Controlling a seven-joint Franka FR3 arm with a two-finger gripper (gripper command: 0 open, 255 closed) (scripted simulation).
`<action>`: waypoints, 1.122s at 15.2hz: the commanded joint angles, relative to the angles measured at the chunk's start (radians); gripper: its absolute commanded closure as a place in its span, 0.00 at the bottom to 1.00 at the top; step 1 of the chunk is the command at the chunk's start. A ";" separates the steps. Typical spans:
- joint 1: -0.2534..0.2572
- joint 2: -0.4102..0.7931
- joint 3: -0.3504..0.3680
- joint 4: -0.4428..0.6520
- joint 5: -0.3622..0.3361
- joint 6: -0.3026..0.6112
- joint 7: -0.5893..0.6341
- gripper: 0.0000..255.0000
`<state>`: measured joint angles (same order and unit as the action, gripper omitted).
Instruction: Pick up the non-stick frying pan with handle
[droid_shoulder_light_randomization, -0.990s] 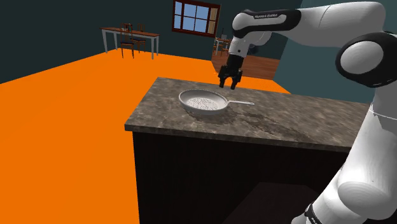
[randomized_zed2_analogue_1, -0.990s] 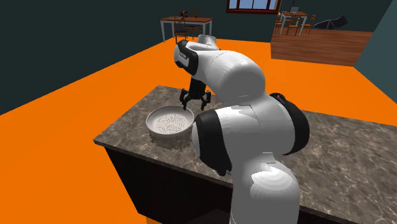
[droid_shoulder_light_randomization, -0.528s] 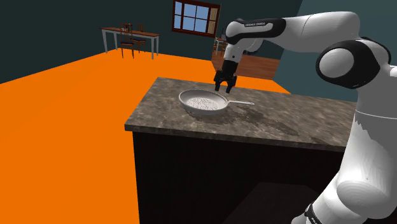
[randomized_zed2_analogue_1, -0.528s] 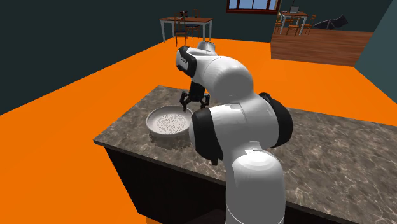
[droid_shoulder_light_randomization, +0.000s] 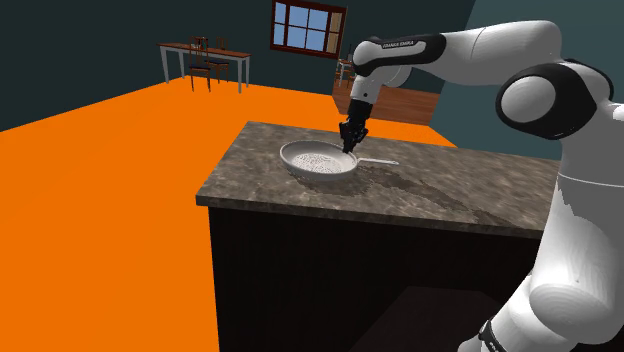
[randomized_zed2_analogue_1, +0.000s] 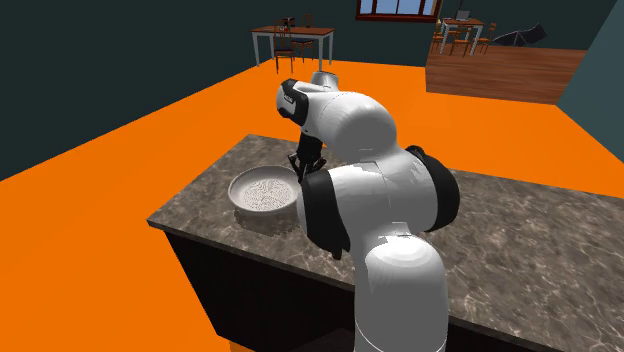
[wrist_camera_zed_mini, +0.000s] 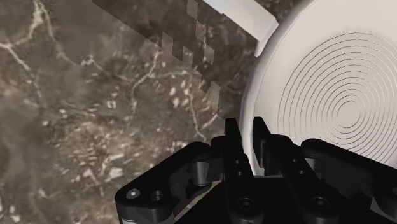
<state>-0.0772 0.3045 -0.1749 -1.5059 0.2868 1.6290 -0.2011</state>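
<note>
Black gripper (droid_shoulder_light_randomization: 349, 143) clamped on the rim of a pale frying pan (droid_shoulder_light_randomization: 318, 163) on a dark stone counter (droid_shoulder_light_randomization: 450, 195).

In the shoulder view, from left: an orange floor (droid_shoulder_light_randomization: 100, 180), then the counter. The frying pan sits flat on it toward the counter's left end, midway between front and back edges. Its thin handle (droid_shoulder_light_randomization: 382, 163) points right along the top. The gripper stands at the rim just beside the handle's root. In the wrist view the two fingers (wrist_camera_zed_mini: 233, 137) are drawn close together, pinching the pan's white rim between them. The white arm (droid_shoulder_light_randomization: 480, 45) arches in from the right.
</note>
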 joint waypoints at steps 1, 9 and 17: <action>0.000 0.000 0.000 0.000 0.000 0.000 0.000 1.00; -0.002 0.000 0.000 0.039 -0.001 -0.038 0.009 1.00; -0.010 0.011 -0.001 0.161 0.001 -0.147 0.032 1.00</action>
<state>-0.0869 0.3158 -0.1761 -1.3561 0.2874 1.4930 -0.1721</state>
